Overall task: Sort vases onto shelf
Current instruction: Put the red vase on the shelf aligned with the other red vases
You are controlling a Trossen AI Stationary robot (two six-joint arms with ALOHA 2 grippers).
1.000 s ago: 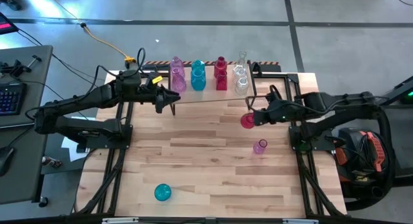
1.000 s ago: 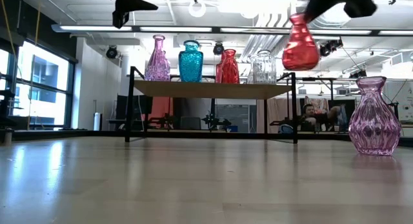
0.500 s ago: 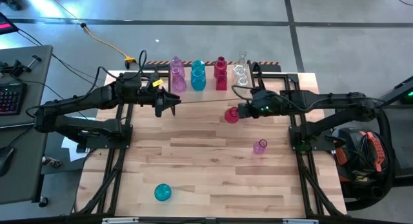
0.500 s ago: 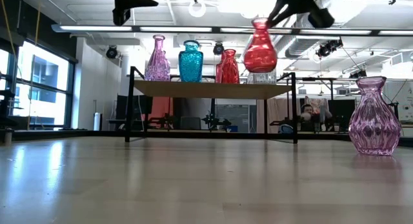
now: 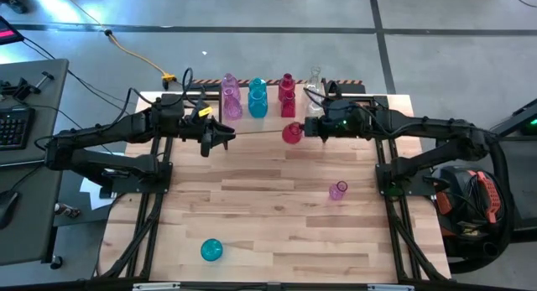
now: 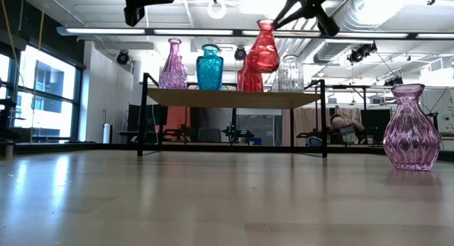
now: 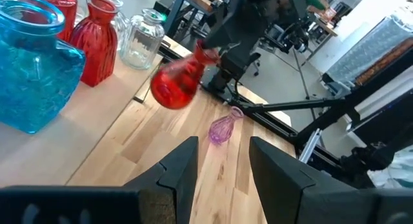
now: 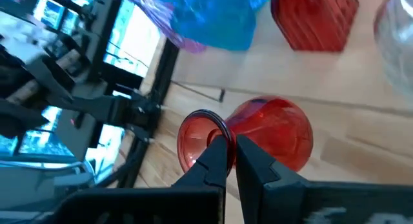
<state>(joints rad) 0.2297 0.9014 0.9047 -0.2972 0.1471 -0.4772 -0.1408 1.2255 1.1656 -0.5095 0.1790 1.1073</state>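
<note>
My right gripper [image 5: 309,130] is shut on a red bulbous vase [image 5: 291,133], carried in the air at the shelf's [image 5: 252,123] front edge, just in front of the red vase [image 5: 287,96] and clear vase [image 5: 314,98] standing there. Pink [image 5: 231,102] and teal [image 5: 258,98] vases also stand on the shelf [image 6: 234,98]. My left gripper [image 5: 225,136] hovers open by the shelf's left end, touching nothing. A pink vase [image 5: 337,190] stands upright on the table; a teal one [image 5: 211,250] lies near the front edge. My right gripper pinches the red vase's mouth rim [image 8: 219,128], one finger [image 8: 218,154] inside the opening and the other [image 8: 253,158] outside the neck. The fingers come slanting down from the table's right. The vase [image 6: 264,51] hangs lifted clear, slightly tilted, body below the fingers.
The shelf stands along the table's far edge on thin black legs [image 6: 144,115]. The wide wooden tabletop [image 5: 252,207] spreads in front of it. Black frame rails [image 5: 155,182] run down both sides. A person sits in the room behind [image 6: 345,122].
My right gripper has carried the red vase toward the table's left and far edge, from beside the shelf's right end up to its front edge near the red and clear vases, staying shut on the rim. The left arm has kept still.
</note>
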